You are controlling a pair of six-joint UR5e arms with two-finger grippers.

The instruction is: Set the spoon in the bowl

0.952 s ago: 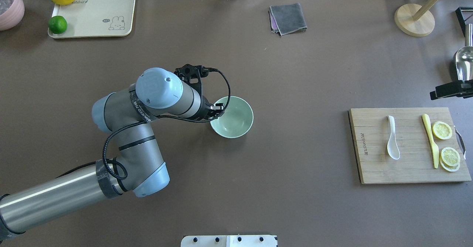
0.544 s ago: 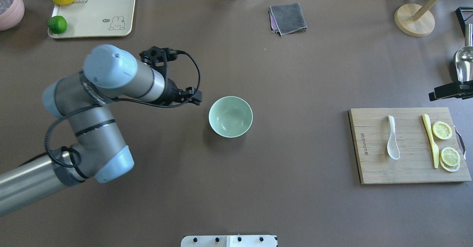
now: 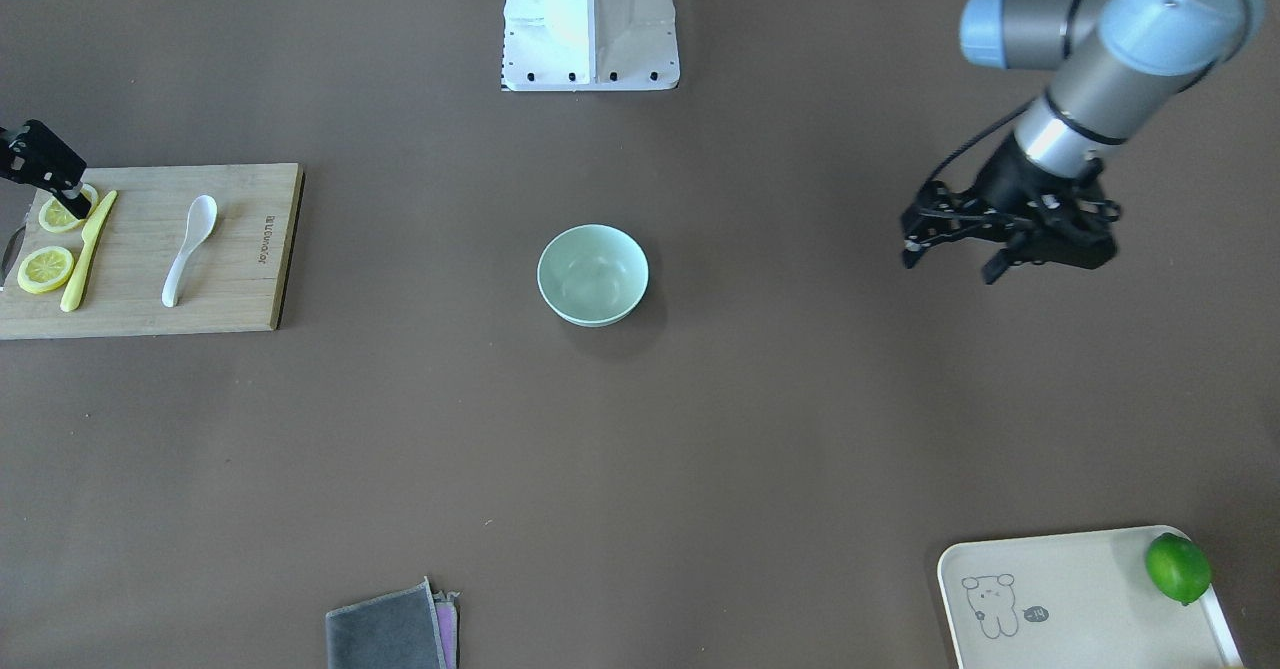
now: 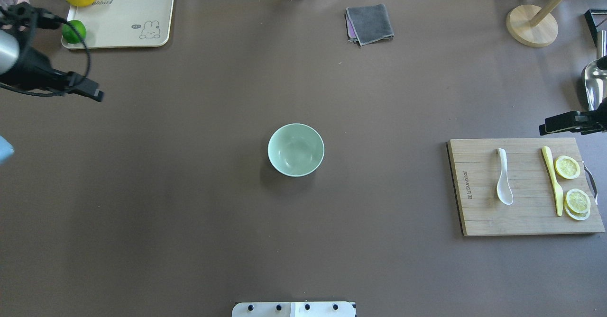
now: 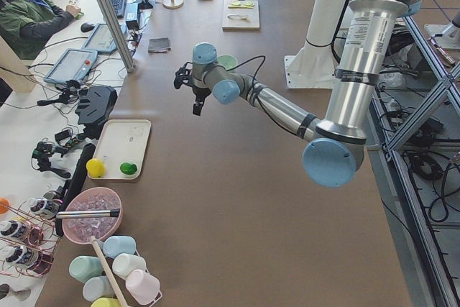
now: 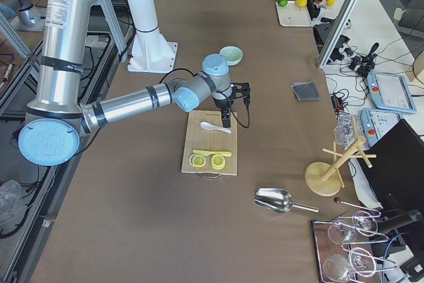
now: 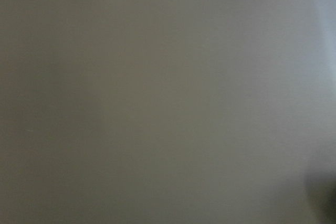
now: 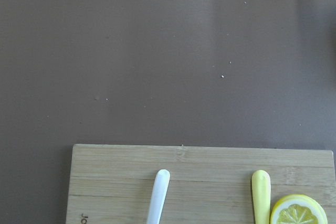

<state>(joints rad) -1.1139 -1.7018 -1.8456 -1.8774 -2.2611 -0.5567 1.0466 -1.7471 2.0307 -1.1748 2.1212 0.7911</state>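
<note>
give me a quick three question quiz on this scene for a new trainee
1. True or false: the bowl is empty.
2. Fill in: on the cutting board, the yellow-green ___ lies between the spoon and the lemon slices.
3. Multiple choice: the spoon's scoop end points A) toward the robot's side B) away from the robot C) toward the bowl.
Key: 1 true; 2 knife; 3 A.

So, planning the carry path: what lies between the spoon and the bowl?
Overhead view: from the spoon, a strip of cutting board, then bare table up to the bowl.
</note>
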